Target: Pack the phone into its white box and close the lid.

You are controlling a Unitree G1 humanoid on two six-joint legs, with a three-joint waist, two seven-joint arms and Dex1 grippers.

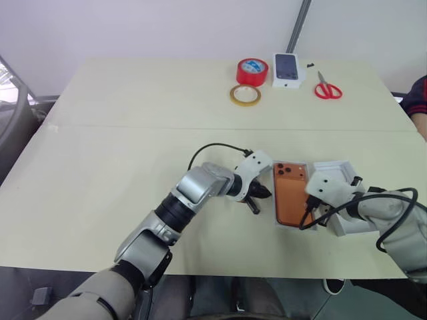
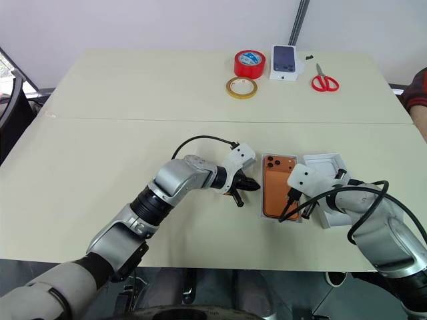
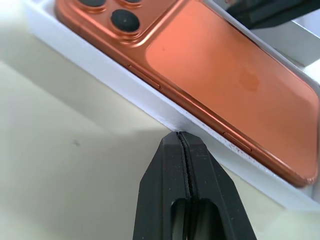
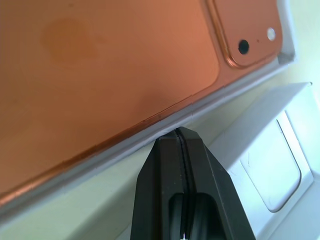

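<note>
Two grippers flank the box [image 1: 292, 223] near the front edge of the table [image 1: 120, 167], and both sets of jaws are pressed shut on nothing. The left gripper [image 1: 259, 197] sits just beside the box's left wall; in its wrist view the closed tips meet that wall, whether touching or a hair off I cannot tell. The right gripper [image 4: 179, 131] comes up to the opposite long wall in the same way.

The phone [image 1: 292, 193] lies in the box, back up, its lens cluster toward the far end. It looks seated flat inside the rim, so the packing step appears done, or all but done.

Still left is the lid. A white tray piece [image 1: 333, 170] lies just right of the box, partly under the right arm; its moulded recess shows in the right wrist view, so it may be an insert and not the lid. I cannot say which. Nothing covers the phone yet.

Tape rolls [image 1: 252, 71], a carton [image 1: 288, 69] and scissors [image 1: 327, 88] rest well apart at the far edge
</note>
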